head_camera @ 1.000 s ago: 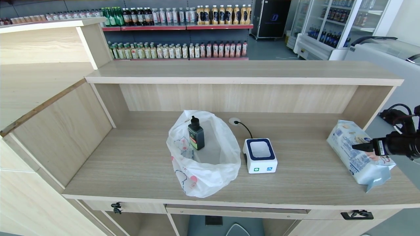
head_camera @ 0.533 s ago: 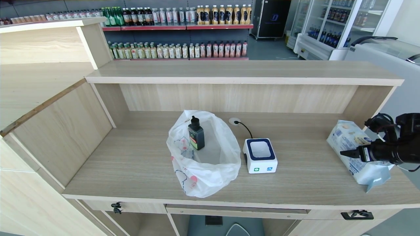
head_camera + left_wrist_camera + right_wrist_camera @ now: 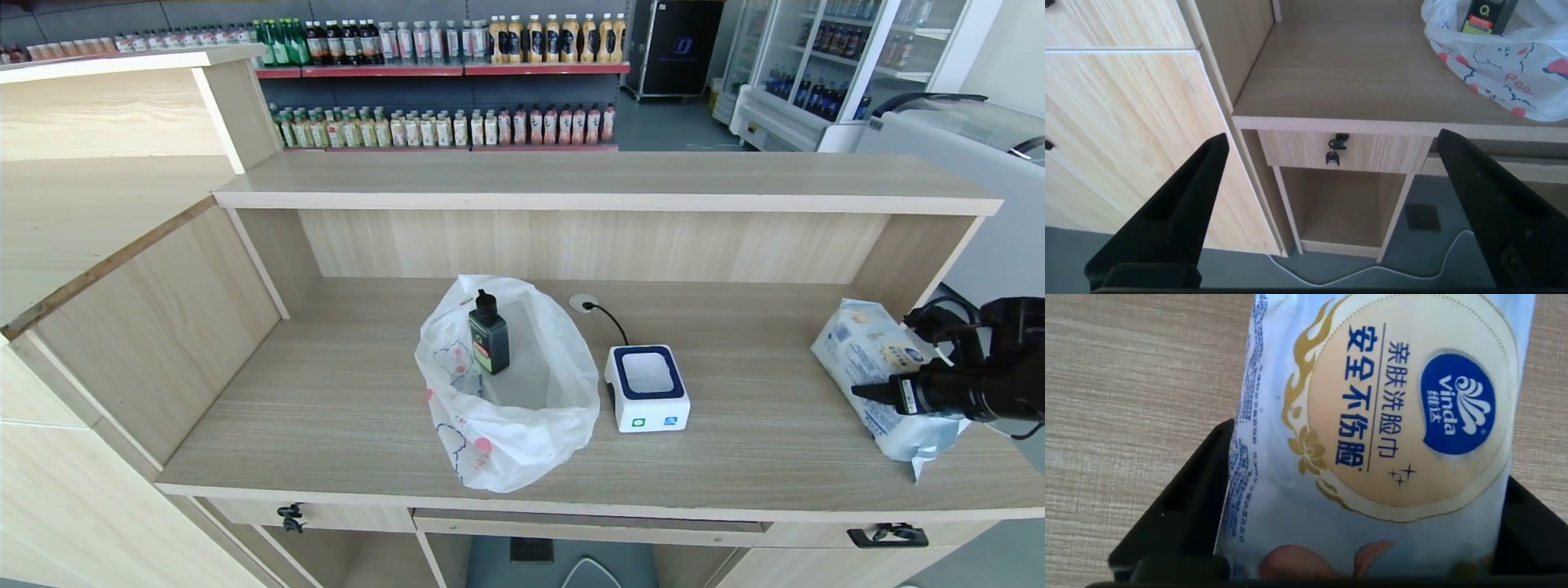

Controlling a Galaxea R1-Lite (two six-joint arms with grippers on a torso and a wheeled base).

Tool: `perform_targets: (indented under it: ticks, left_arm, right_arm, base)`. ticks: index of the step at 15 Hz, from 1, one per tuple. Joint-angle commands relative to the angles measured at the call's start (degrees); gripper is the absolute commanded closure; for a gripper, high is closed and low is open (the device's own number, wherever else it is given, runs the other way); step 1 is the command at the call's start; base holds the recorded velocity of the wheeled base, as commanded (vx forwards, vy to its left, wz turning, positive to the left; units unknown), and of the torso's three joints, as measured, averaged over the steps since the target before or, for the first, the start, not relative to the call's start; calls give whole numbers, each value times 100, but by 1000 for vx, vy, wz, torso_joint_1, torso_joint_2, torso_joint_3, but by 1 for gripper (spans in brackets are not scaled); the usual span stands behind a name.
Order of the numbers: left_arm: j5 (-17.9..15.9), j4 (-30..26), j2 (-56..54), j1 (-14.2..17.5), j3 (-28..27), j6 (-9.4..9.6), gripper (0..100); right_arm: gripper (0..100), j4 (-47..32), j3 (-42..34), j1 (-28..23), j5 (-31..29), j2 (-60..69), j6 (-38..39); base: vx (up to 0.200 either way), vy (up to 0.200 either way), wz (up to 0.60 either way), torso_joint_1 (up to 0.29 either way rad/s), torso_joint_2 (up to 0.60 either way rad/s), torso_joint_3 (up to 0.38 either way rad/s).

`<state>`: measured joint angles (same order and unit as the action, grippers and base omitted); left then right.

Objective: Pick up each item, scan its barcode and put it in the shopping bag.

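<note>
- My left gripper [image 3: 1331,135] hangs well above counter height, off the left front corner of the counter [image 3: 343,425], released, its two fingers [image 3: 1176,212] spread wide with nothing between them.
- Straight ahead of that gripper is a drawer [image 3: 1372,153] under the counter edge, with a key [image 3: 1333,149] in its lock and an open cubby below.
- Off to that gripper's right, the shopping bag [image 3: 506,425] stands on the counter. It is white translucent plastic with red and blue print, and its mouth gapes upward.
- A dark bottle [image 3: 488,336] with a black cap stands upright inside the bag, against its far-left wall.
- The white barcode scanner [image 3: 647,390] sits just beside the bag on its right, well apart from my right gripper on that gripper's left. Its blue-framed window faces up, and a black cable [image 3: 608,320] runs back from it to a port in the counter.
- The wipes pack [image 3: 857,343], pale blue and white, lies flat near the right end of the counter, directly under my right gripper, its near corner at the front edge.
- My right gripper [image 3: 869,390] is down across the middle of the pack, reaching in from the right. The wrapper fills the space in front of the wrist camera, but I cannot tell whether the gripper has clenched on it or only straddles it.
</note>
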<state>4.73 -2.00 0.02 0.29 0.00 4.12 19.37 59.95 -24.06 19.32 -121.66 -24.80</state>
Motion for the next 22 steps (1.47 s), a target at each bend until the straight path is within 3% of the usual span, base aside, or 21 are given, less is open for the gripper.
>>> perform_targets:
  ticks: [1, 4, 6, 11, 12, 13, 14, 16, 19, 22]
  left_arm:
    - [2, -2, -2, -3, 0, 1, 0]
    - [2, -2, -2, -3, 0, 1, 0]
    - [2, -2, -2, -3, 0, 1, 0]
    - [2, -2, -2, 6, 0, 1, 0]
    - [2, -2, -2, 6, 0, 1, 0]
    - [2, -2, -2, -3, 0, 1, 0]
    - [2, -2, -2, 6, 0, 1, 0]
    - [2, -2, -2, -3, 0, 1, 0]
    - [2, -2, -2, -3, 0, 1, 0]
    - [2, -2, -2, -3, 0, 1, 0]
  right_arm:
    - [100, 5, -98, -11, 1, -42, -34]
    - [100, 410, -414, -98, 37, 169, -96]
    - [100, 374, -696, -186, 414, 679, -78]
    - [100, -707, -1504, -230, 2708, 4045, 581]
    - [100, -733, -1539, -230, 2990, 4282, 643]
    - [100, -707, -1583, -230, 3904, 4739, 757]
    - [100, -663, -1592, -222, 4457, 4889, 739]
    - [100, -575, -1592, -37, 5222, 4862, 432]
    - [100, -645, -1522, 200, 5275, 4862, 405]
    - [100, -707, -1407, 824, 5662, 5047, 616]
  base:
    - [0, 0, 0, 0, 0, 0]
    - [0, 0, 0, 0, 0, 0]
    - [0, 0, 0, 0, 0, 0]
    - [0, 0, 0, 0, 0, 0]
    - [0, 0, 0, 0, 0, 0]
    - [0, 0, 0, 0, 0, 0]
    - [0, 0, 0, 0, 0, 0]
    - [0, 0, 0, 0, 0, 0]
    - [0, 0, 0, 0, 0, 0]
    - [0, 0, 0, 0, 0, 0]
